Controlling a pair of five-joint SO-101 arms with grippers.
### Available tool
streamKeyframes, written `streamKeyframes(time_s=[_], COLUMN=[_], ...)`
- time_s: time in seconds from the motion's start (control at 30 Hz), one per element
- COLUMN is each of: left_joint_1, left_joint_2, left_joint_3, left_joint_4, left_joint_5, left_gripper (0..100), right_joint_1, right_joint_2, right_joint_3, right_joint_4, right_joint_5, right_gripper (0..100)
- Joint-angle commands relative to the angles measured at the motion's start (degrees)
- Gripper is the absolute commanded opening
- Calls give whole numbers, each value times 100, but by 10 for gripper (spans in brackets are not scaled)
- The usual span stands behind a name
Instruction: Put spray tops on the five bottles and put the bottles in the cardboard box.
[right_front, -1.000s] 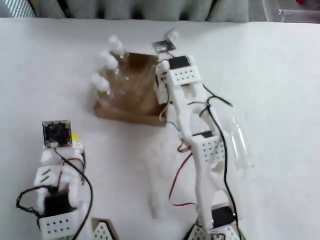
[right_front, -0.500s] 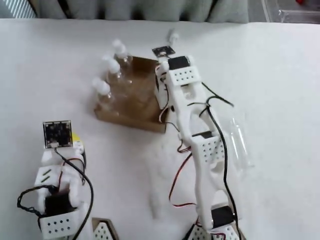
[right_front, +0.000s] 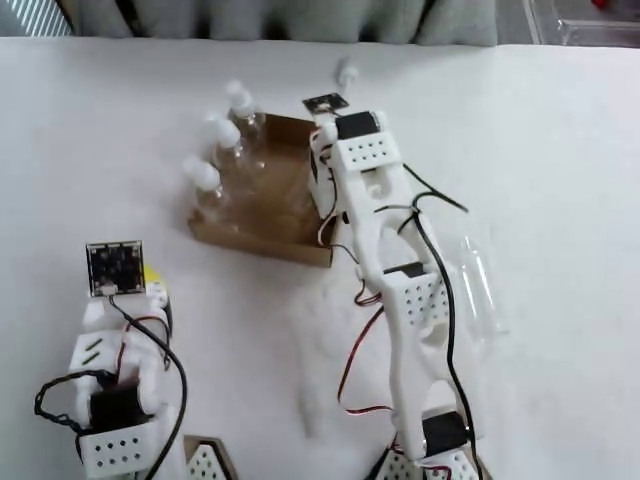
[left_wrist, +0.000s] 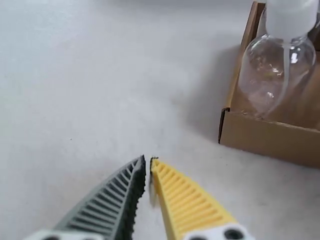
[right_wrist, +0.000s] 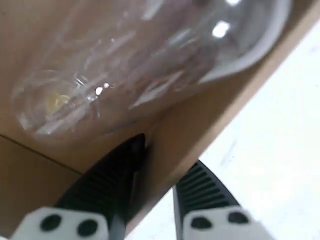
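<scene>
The cardboard box (right_front: 262, 241) sits mid-table with three clear bottles in it, each with a white spray top (right_front: 203, 174). My right gripper (right_front: 319, 190) is at the box's right wall. In the right wrist view the right gripper (right_wrist: 165, 156) is shut on that box wall (right_wrist: 200, 120), one finger inside and one outside, with a clear bottle (right_wrist: 125, 65) lying just beyond. A capless clear bottle (right_front: 478, 287) lies on the table right of the right arm. My left gripper (left_wrist: 148, 163) rests shut and empty, near the front left (right_front: 150, 283).
A loose white spray top (right_front: 347, 72) lies behind the box. In the left wrist view the box's near corner (left_wrist: 270, 137) and one capped bottle (left_wrist: 272, 65) stand ahead. Part of my arm mount is at the front edge.
The box has turned and slid slightly toward the front with the right gripper on its wall. The left arm has not moved.
</scene>
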Motion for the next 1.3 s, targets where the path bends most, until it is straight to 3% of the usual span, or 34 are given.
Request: streamKeyframes(time_s=[0.0, 0.17, 0.4, 1.17, 1.27], left_joint_1=[75, 75, 75, 75, 75], left_joint_2=[-31, -31, -31, -31, -31], left_joint_3=[-9, -9, 0, 0, 0], left_joint_4=[-176, -176, -176, -176, -176], left_joint_5=[-53, -53, -53, -53, -53], left_gripper=[28, 28, 28, 28, 28], right_joint_1=[-75, -48, -4, 743, 787], right_joint_2=[-549, -664, -760, -2132, -2132], right_joint_3=[-281, -281, -220, -281, -281], right_joint_4=[330, 338, 347, 198, -84], right_joint_5=[237, 905, 949, 905, 905], right_gripper=[15, 23, 214, 204, 159])
